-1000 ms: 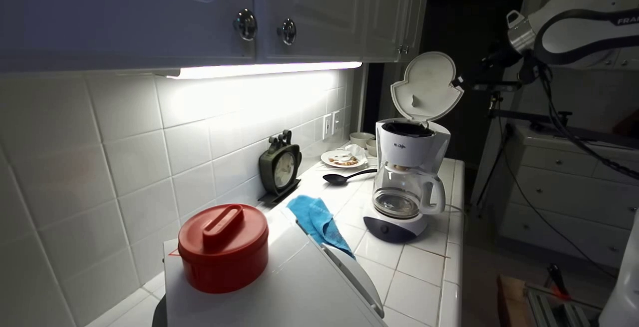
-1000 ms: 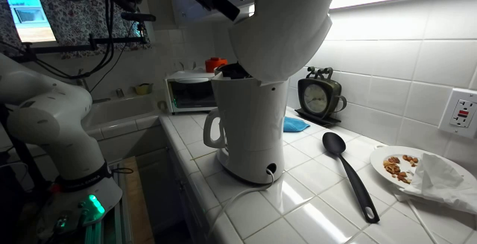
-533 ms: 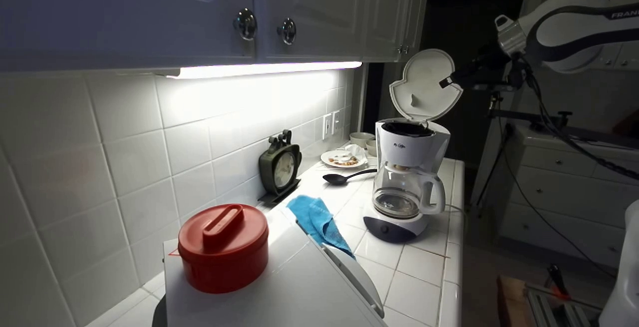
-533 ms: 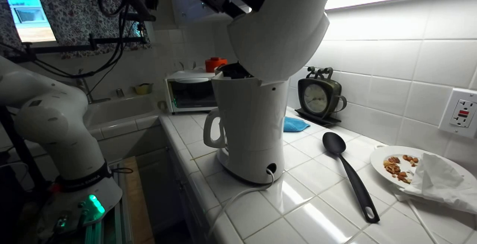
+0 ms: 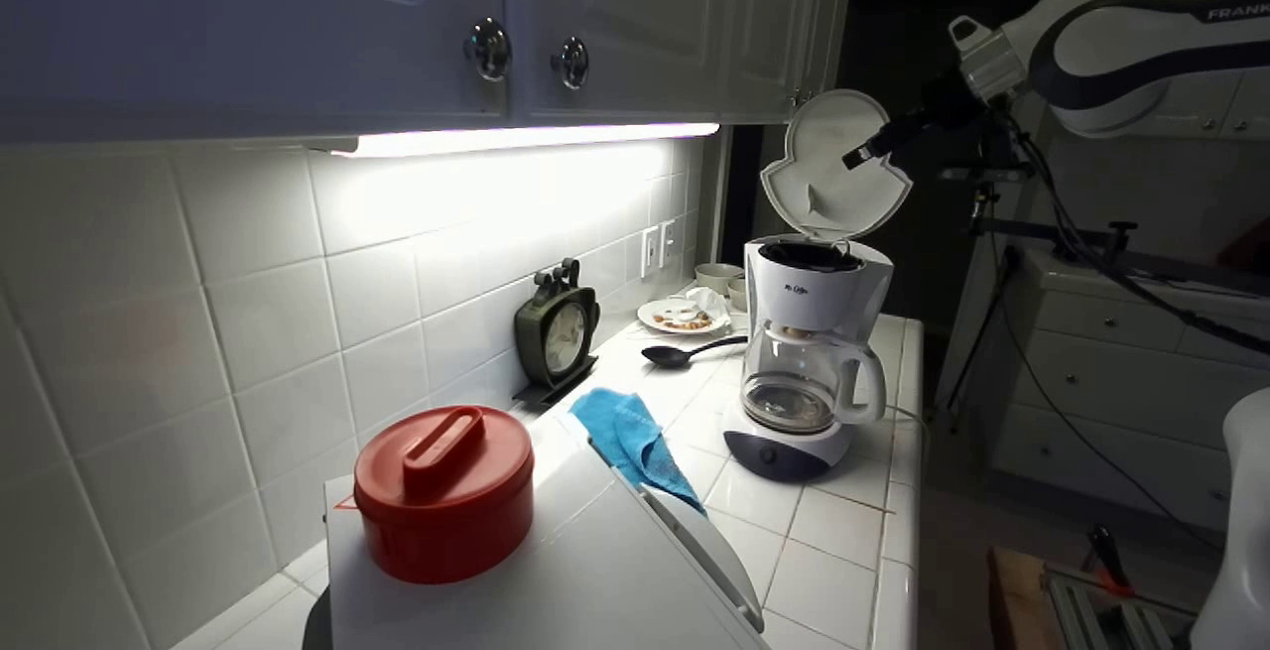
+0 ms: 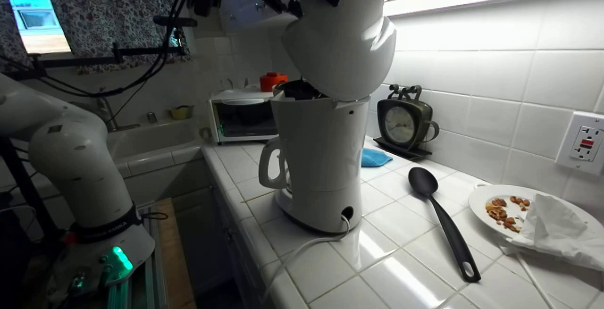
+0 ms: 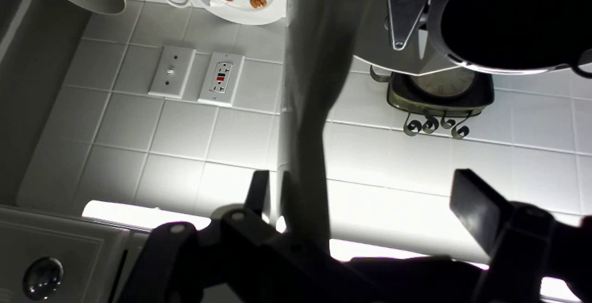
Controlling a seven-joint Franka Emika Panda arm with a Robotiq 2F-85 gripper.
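Moved closer since earlier, the black hand (image 7: 365, 201) stands spread wide, with the smooth, rounded, raised white lid (image 5: 819, 166) of the plastic coffee maker (image 5: 809, 305) between its fingers (image 7: 478, 210); a clear glass pot (image 5: 787, 382) sits below, over the glossy tiled tabletop (image 5: 824, 551).

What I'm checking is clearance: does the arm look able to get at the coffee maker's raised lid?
Yes, it seems: the open gripper stands right at the raised lid, whose edge shows between its fingers; nothing visible blocks it.

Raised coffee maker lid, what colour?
The lid is plain off-white; it shows best in an exterior view.
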